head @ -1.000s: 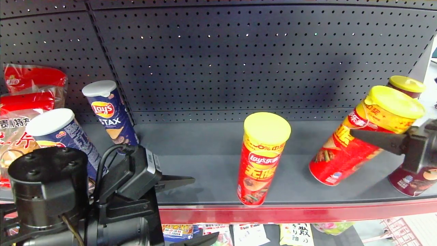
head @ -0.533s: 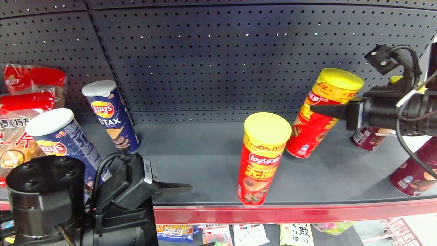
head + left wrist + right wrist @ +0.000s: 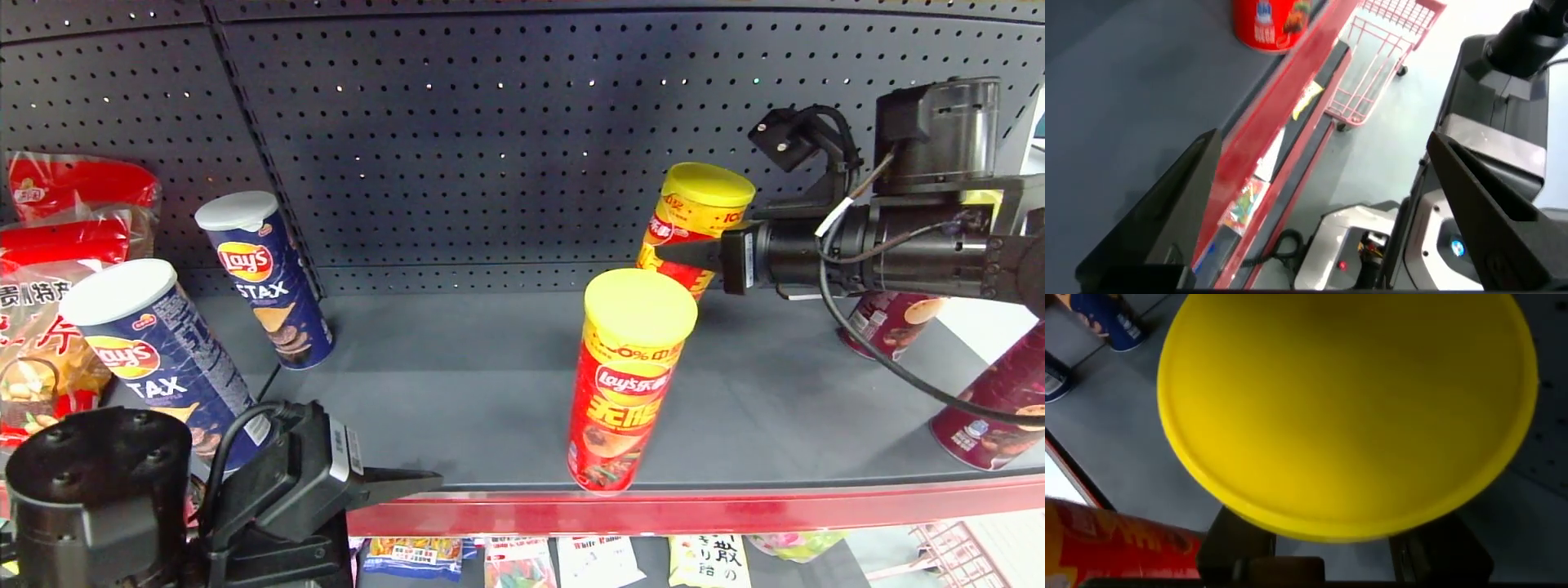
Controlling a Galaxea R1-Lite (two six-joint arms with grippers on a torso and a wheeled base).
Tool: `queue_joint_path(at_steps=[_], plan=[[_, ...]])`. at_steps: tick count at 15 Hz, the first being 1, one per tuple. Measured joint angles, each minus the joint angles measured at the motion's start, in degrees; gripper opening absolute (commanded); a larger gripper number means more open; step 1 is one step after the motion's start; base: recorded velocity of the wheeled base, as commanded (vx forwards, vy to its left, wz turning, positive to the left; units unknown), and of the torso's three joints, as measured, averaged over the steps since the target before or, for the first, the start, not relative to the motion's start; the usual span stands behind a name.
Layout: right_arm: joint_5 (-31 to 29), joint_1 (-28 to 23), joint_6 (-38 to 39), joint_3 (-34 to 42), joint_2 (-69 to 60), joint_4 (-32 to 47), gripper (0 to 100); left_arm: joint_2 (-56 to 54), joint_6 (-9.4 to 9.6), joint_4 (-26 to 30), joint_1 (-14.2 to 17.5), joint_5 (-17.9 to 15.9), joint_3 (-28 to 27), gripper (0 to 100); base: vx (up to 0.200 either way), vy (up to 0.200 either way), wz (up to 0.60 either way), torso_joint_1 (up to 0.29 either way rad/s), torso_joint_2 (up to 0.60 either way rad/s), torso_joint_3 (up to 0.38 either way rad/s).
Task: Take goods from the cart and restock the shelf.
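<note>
The red chip can (image 3: 698, 220) is clenched in my right gripper (image 3: 694, 249), 1 finger on each side just under its yellow lid, which leaves the base free to meet the shelf (image 3: 490, 392). I hold it nearly upright at the back, close to the pegboard (image 3: 490, 147) and at about 1 o'clock from the standing red can (image 3: 624, 384), so the 2 would make a front-to-back row. That front can hides the base, so I cannot tell whether it has touched down. My left gripper (image 3: 1323, 143) hangs spread and empty at 7 o'clock, below the shelf's red lip (image 3: 653, 510), out of the way.

In about 2 seconds, my right arm has carried the can from 3 o'clock, where it leaned hard, inward and backward, and straightened it. My left arm has sunk lower, uncovering the near blue can (image 3: 155, 351).
</note>
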Motion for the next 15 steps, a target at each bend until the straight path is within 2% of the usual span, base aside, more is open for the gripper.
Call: queue_joint_path(at_steps=[7, 15], plan=[[0.0, 3.3, -0.1, -1.6, 2.9, 0.0, 0, -1.7, -0.15, 0.0, 0.4, 0.1, 2.3, 100, 0.000, 0.000, 0.00, 0.000, 0.00, 0.000], [-0.2, 4.5, -0.2, -2.1, 4.4, 0.0, 0, -2.7, -0.15, 0.0, 1.2, 0.1, 3.2, 100, 0.000, 0.000, 0.00, 0.000, 0.00, 0.000]])
